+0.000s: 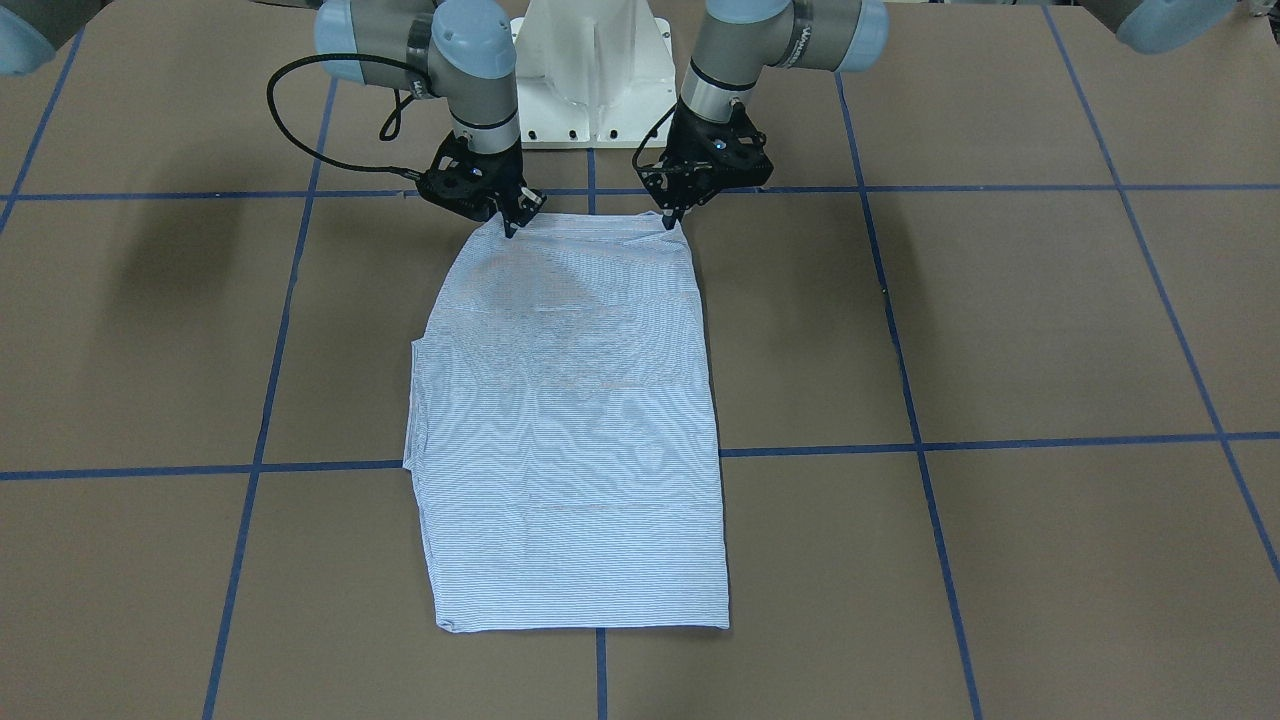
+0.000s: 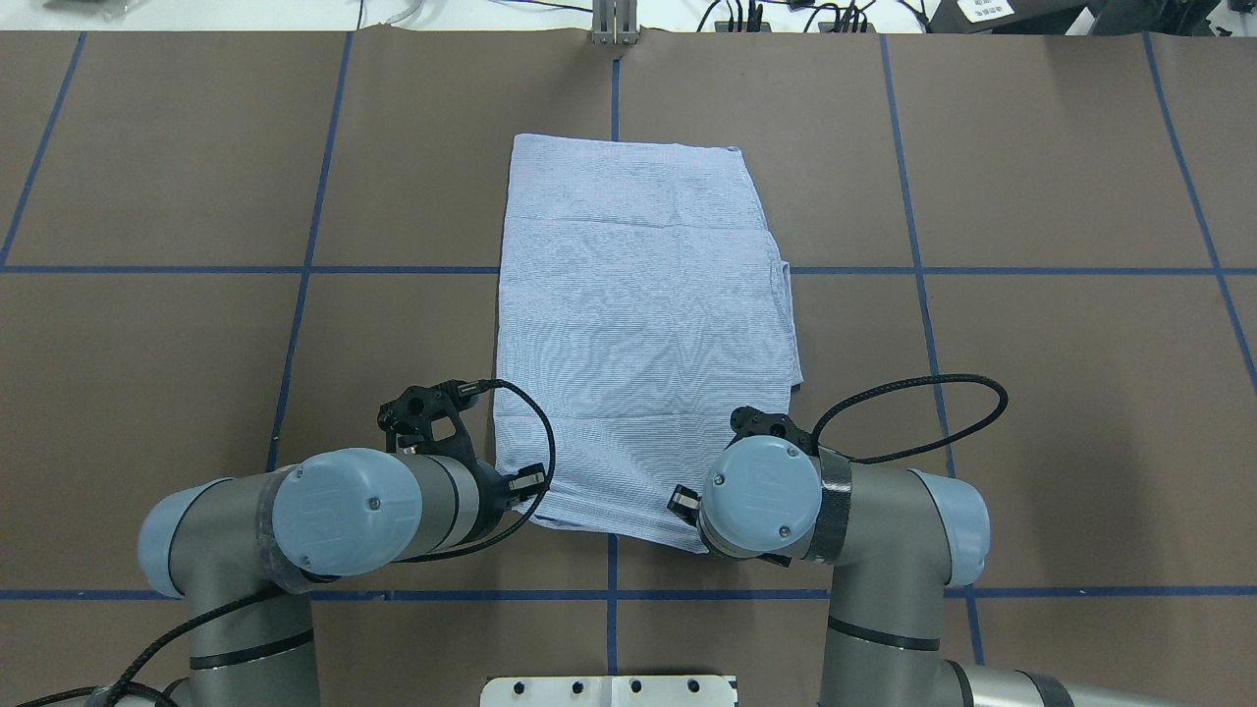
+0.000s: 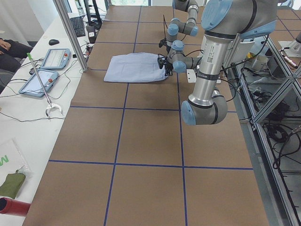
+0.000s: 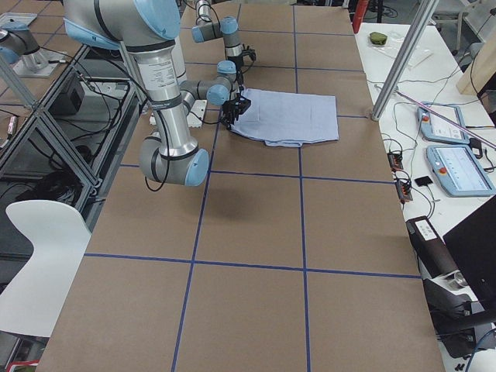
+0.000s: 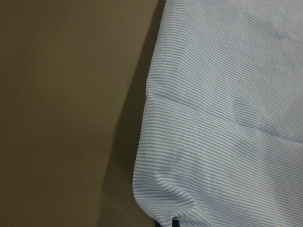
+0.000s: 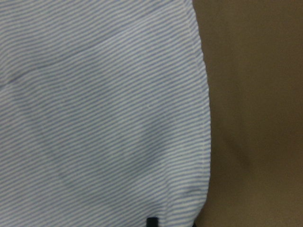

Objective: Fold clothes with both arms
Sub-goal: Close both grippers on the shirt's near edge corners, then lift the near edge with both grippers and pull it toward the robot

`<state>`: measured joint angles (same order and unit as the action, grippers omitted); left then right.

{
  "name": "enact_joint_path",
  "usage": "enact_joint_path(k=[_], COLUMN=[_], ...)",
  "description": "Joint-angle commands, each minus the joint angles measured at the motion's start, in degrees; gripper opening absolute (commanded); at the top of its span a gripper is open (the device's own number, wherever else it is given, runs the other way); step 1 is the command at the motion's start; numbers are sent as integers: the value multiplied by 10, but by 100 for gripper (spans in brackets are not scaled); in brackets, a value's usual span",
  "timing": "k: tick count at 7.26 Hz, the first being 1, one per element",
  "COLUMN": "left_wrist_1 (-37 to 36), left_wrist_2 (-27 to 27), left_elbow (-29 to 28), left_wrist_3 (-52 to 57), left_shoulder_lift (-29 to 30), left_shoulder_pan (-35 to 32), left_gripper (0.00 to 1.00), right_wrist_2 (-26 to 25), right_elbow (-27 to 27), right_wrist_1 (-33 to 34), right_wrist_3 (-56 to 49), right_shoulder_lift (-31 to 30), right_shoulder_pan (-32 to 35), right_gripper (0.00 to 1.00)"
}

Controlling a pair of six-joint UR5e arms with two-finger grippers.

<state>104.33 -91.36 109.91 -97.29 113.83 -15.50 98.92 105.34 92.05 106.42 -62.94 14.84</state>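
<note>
- Front-facing view: the shirt [image 1: 570, 420] lies folded into a long strip down the middle of the bench [image 1: 1000, 330], one short end towards the robot's base. The right claw [image 1: 512, 222] and the left claw [image 1: 672, 215] each sit on a corner of that end, the left one's fingers drawn to a narrow point on the cloth. I judge the left to be closed on the shirt and the right to be still closing. The step in hand looks like folding this end over to the far hem.
- Overhead view: the wrists hide the fingers, so the grip cannot be checked here. The strip is not a true rectangle, as its edge on the robot's right bulges outward partway along. Both corners should rise together and travel along the blue tape line [image 2: 614, 88] that runs under the middle, or the fold will skew.
- Side views: the claws are too small to judge. The lift should be enough for the cloth to clear itself, but not so much that the far half drags.
- Left wrist view: the striped corner sits low in frame with shadow under its edge and a dark fingertip [image 5: 175, 223] at the bottom. A crease suggests stacked layers, and the pinch must hold all of them.
- Right wrist view: much the same, with the hem running straight. Keeping it taut between the corners should prevent sagging.
</note>
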Motion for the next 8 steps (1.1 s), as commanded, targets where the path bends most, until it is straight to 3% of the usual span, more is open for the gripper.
enact_joint_path(k=[1, 5, 8], left_wrist_1=[0, -1, -81], left_wrist_2=[0, -1, -3], left_elbow=[0, 9, 98], left_wrist_3=[0, 1, 1], left_shoulder_lift=[0, -1, -4], left_shoulder_pan=[-1, -2, 3], left_gripper=[0, 0, 0], right_wrist_2=[-3, 6, 32], right_elbow=[2, 27, 99], right_wrist_1=[-1, 0, 0], right_wrist_3=[31, 50, 46], right_shoulder_lift=[4, 10, -12], right_shoulder_pan=[3, 19, 20], right_gripper=[0, 0, 0])
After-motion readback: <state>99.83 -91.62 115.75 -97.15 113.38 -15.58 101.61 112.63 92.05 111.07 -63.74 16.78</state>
